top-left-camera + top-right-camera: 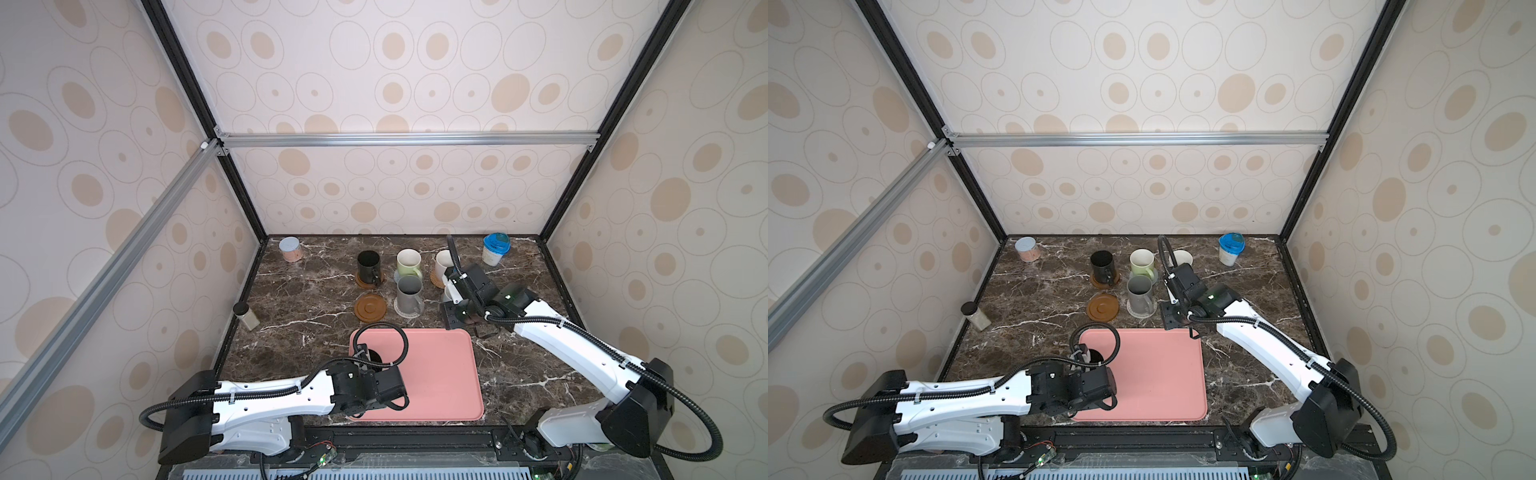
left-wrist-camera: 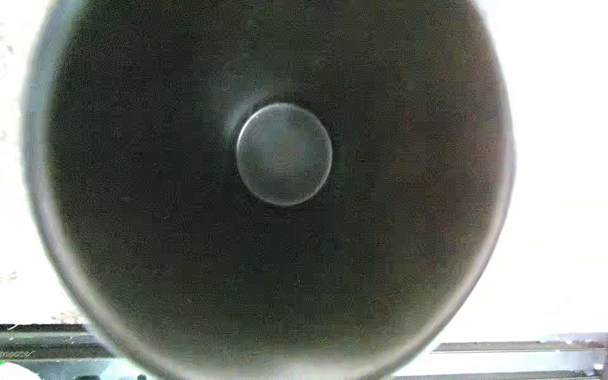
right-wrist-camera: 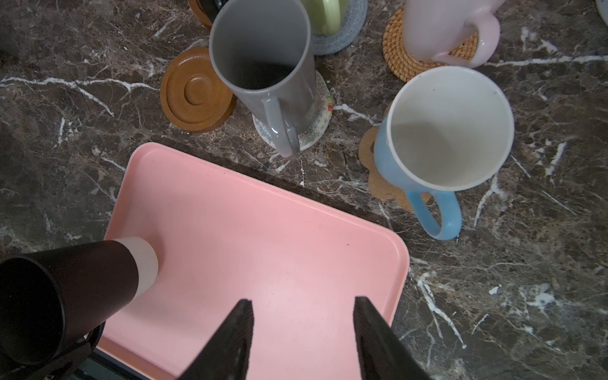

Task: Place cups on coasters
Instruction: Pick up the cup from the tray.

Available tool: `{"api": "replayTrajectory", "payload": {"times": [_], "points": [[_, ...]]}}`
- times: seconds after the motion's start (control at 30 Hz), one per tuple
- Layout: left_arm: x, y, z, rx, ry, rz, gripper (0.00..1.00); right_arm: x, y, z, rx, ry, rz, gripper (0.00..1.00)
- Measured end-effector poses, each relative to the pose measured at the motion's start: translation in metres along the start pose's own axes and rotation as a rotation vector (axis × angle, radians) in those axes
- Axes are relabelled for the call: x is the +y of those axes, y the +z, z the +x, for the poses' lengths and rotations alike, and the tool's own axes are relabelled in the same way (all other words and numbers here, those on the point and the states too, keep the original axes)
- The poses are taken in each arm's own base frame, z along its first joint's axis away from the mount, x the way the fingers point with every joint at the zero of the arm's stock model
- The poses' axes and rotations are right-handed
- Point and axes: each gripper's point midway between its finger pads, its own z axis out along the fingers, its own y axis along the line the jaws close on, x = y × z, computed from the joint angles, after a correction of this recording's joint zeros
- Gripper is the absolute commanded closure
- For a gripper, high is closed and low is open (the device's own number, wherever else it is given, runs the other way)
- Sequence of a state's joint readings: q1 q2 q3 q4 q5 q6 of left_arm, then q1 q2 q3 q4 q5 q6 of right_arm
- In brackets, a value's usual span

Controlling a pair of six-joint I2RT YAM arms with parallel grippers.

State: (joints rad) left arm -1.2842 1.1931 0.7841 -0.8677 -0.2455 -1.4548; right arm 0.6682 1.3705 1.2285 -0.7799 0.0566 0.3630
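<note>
On pink tray, black mug; left gripper clamps it.

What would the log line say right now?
left hand: shut on black mug | right hand: open | free coaster: brown disc

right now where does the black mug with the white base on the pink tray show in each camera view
Top view: black mug with white base, far left corner of flat pink plastic tray.
Top view: the mug, same corner.
Left wrist: its dark inside fills the picture.
Right wrist: mug standing on the tray, white base showing.
Shared landmark: the tray, absent only from left wrist.
</note>
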Motion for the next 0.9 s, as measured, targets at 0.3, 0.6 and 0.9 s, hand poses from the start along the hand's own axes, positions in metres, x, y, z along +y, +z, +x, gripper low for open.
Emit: {"api": "replayTrajectory", "payload": {"times": [0.3, 0.6, 0.9], "points": [[-0.008, -0.012, -0.023, -0.073, -0.046, 0.03, 0.93, 0.0, -0.004, -0.001, -0.013, 0.01, -0.002, 0.47], [-0.002, -0.011, -0.059, -0.124, -0.099, 0.017, 0.93, -0.002, -0.012, -0.002, -0.032, 0.016, -0.003, 0.47], [-0.004, -0.007, -0.103, -0.18, -0.129, 0.025, 0.93, -0.005, -0.023, -0.002, -0.057, 0.018, 0.005, 0.47]]}}
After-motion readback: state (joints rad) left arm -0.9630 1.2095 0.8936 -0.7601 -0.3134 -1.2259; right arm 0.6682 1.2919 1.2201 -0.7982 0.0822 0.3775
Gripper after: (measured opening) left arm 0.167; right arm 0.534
